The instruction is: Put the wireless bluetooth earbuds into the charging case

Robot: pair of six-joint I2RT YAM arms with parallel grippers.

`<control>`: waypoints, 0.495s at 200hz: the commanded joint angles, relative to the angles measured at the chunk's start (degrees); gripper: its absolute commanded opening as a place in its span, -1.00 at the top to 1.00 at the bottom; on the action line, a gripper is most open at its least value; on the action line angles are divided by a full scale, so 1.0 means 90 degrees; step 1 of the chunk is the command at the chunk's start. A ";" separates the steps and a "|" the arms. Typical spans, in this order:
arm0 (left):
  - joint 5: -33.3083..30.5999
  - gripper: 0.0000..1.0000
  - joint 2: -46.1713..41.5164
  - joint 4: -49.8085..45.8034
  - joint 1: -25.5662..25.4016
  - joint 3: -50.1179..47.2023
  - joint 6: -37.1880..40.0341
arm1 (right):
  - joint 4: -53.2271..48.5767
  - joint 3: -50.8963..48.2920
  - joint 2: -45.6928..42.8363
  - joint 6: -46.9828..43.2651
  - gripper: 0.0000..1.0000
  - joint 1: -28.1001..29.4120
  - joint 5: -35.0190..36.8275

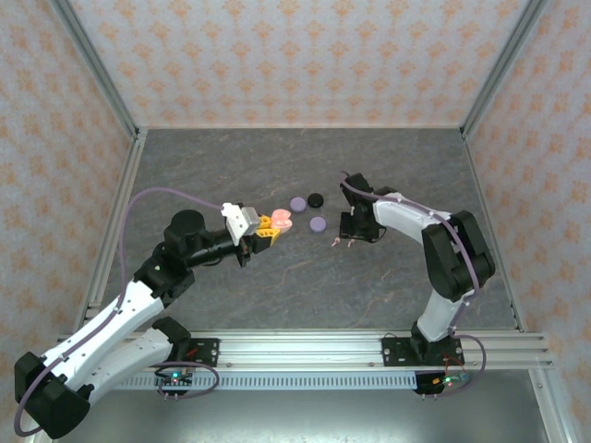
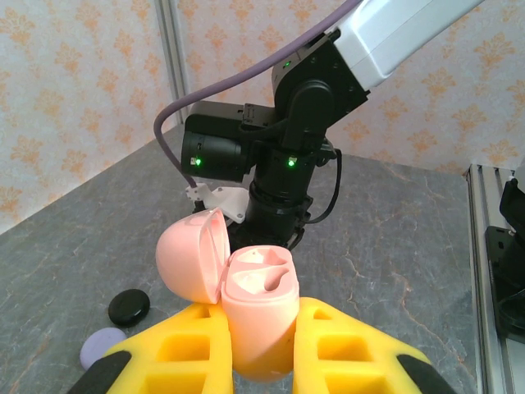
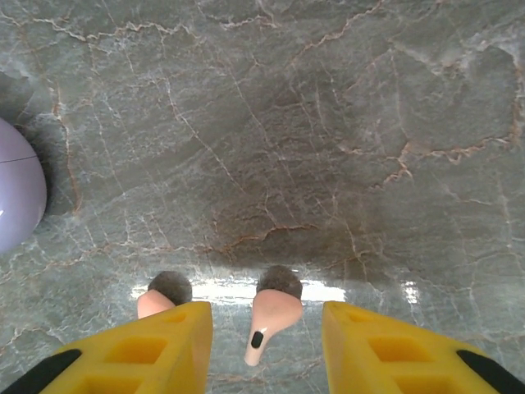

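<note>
Your left pincer (image 2: 261, 318) clamps the charging case (image 2: 256, 283) lid-open, wells up for loading; right pincer (image 3: 264, 309), wide, straddles a pink earbud (image 3: 269, 322).

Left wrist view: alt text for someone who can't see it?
The left gripper clamps an open pink charging case, lid swung left, both wells apparently empty. Behind, the right arm reaches down to the table; a black disc and a lilac disc lie lower left.

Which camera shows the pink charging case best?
Left wrist: the pink charging case is close up between the left gripper's yellow fingers, lid open, both sockets visible. In the top external view the case is a small pink shape at that gripper's tip.
</note>
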 commanded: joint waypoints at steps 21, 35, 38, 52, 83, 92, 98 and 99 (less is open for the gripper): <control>-0.0137 1.00 -0.0045 0.0001 -0.0058 0.0039 0.0130 | -0.0112 0.0136 0.0168 -0.0065 0.23 -0.0030 0.0145; -0.0135 1.00 -0.0042 0.0003 -0.0063 0.0040 0.0129 | -0.0127 0.0117 0.0209 -0.0077 0.24 -0.0034 0.0141; -0.0149 1.00 -0.0039 0.0006 -0.0061 0.0037 0.0130 | -0.0124 0.0119 0.0221 -0.0080 0.24 -0.0034 0.0145; -0.0153 1.00 -0.0033 -0.0004 -0.0056 0.0047 0.0130 | -0.0153 0.0122 0.0279 -0.0108 0.26 -0.0025 0.0136; -0.0177 1.00 -0.0035 -0.0039 -0.0061 0.0060 0.0130 | -0.0213 0.0122 0.0341 -0.0121 0.28 -0.0028 0.0136; -0.0177 1.00 -0.0036 -0.0049 -0.0057 0.0059 0.0130 | -0.0202 0.0100 0.0348 -0.0133 0.33 -0.0033 0.0124; -0.0185 1.00 -0.0035 -0.0048 -0.0062 0.0064 0.0130 | -0.0189 0.0091 0.0358 -0.0142 0.36 -0.0029 0.0117; -0.0188 1.00 -0.0035 -0.0048 -0.0063 0.0064 0.0130 | -0.0192 0.0091 0.0355 -0.0141 0.36 -0.0032 0.0117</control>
